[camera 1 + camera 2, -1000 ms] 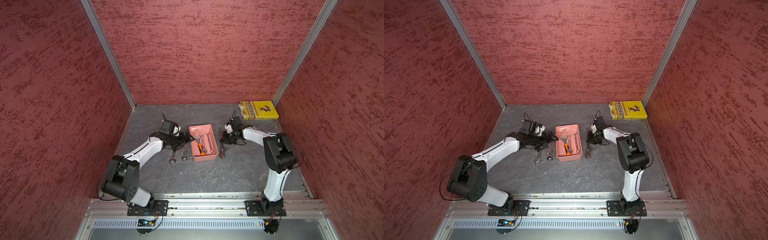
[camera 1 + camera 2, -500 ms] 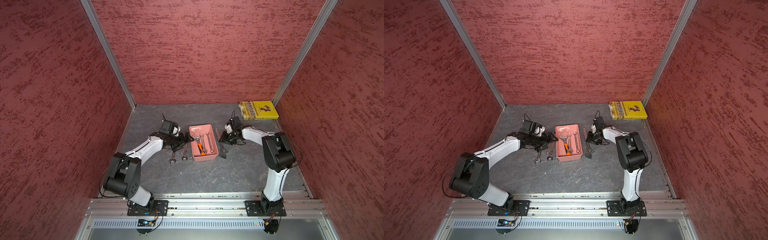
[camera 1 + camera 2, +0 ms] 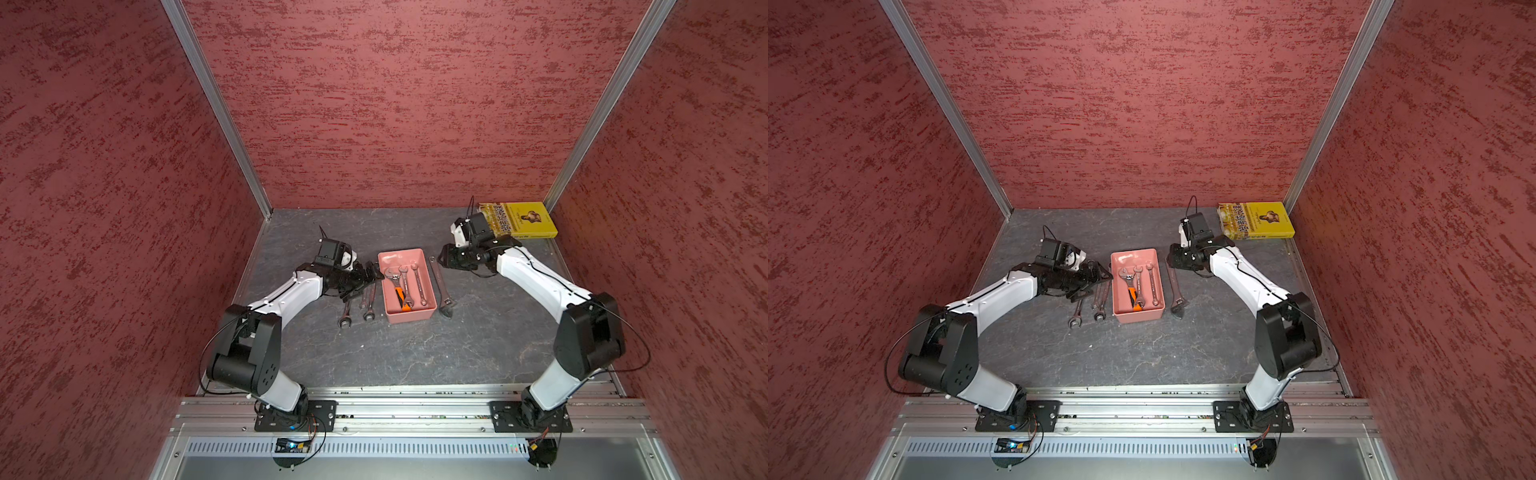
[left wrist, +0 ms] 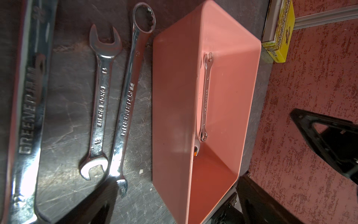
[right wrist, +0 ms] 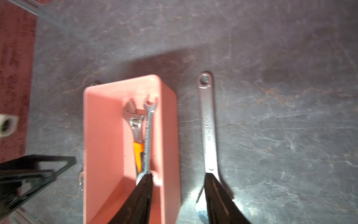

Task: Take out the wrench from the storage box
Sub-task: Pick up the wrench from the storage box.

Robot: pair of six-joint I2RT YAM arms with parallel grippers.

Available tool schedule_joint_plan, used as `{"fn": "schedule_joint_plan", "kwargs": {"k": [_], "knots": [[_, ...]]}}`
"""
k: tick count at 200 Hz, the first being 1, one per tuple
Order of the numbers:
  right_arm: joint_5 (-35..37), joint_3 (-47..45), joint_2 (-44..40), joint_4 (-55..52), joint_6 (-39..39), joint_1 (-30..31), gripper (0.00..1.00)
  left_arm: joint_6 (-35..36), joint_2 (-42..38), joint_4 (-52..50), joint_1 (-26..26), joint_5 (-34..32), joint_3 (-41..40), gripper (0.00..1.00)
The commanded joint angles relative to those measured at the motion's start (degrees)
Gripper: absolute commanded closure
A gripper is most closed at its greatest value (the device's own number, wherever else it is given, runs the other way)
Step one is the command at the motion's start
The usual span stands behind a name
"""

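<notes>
The salmon-pink storage box (image 3: 401, 252) (image 3: 1133, 254) sits mid-table and holds an orange-handled adjustable wrench (image 3: 400, 291) (image 5: 138, 147) and two slim spanners (image 3: 419, 284) (image 4: 205, 93). A long steel wrench (image 3: 440, 286) (image 3: 1174, 287) (image 5: 208, 126) lies flat on the table just right of the box. My right gripper (image 3: 444, 259) (image 5: 178, 175) hovers open over that wrench's far end, one finger over the box, the other over the wrench, gripping nothing. My left gripper (image 3: 372, 272) (image 4: 177, 181) stands wide open at the box's left wall, empty.
Three more wrenches (image 3: 346, 309) (image 4: 102, 100) lie on the table left of the box, under my left gripper. A yellow book (image 3: 519, 220) (image 3: 1256, 220) lies in the back right corner. Red walls close in three sides.
My right gripper has opened and let go of the long wrench, which now rests on the table right of the box, and it has drawn back toward the far wall. The left arm has barely moved.
</notes>
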Motion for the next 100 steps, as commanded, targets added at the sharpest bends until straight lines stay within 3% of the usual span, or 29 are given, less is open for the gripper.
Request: {"fn": "schedule_joint_plan", "kwargs": {"k": [1,43,100], "knots": [[5.19,2.32,1.07,-3.38,3.49,7.78,0.50,1.35,-0.94,-1.13,0.99,-0.15,1.56,0.00],[7.92,7.84,11.18,0.47,5.50,16.82,0.48,1.71,-1.46,-2.13,1.92,-0.54,2.30,0.00],[10.80,10.63,20.75,-0.32,2.61,17.77,0.53,1.74,-4.02,-3.21,2.08,-1.33,0.86,0.00]]}}
